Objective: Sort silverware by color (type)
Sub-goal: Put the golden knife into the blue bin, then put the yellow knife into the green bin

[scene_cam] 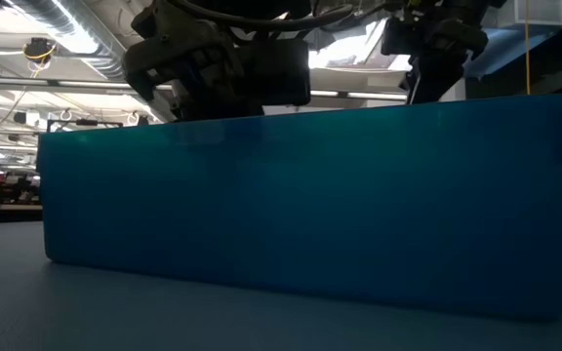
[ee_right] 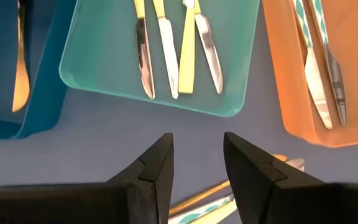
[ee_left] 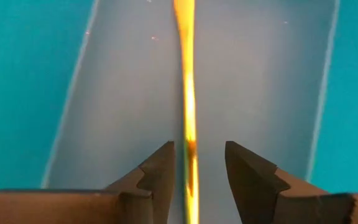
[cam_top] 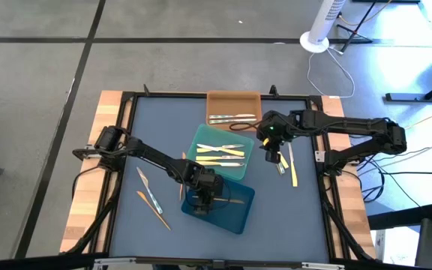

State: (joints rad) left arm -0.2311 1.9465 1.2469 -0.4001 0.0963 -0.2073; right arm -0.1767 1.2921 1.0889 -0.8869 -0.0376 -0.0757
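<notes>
blue mat [cam_top: 156, 127] (wood-edged) | grey floor [cam_top: 163, 67] | white fan base [cam_top: 315, 42]

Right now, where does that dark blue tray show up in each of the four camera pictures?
High view: the dark blue tray lies at lower middle, under the left gripper.
Low view: its long wall fills most of the picture.
Left wrist view: its floor lies behind an orange-tan utensil.
Right wrist view: a corner at the left edge.
Shared landmark: the teal-green tray beside it, also in the right wrist view.
</notes>
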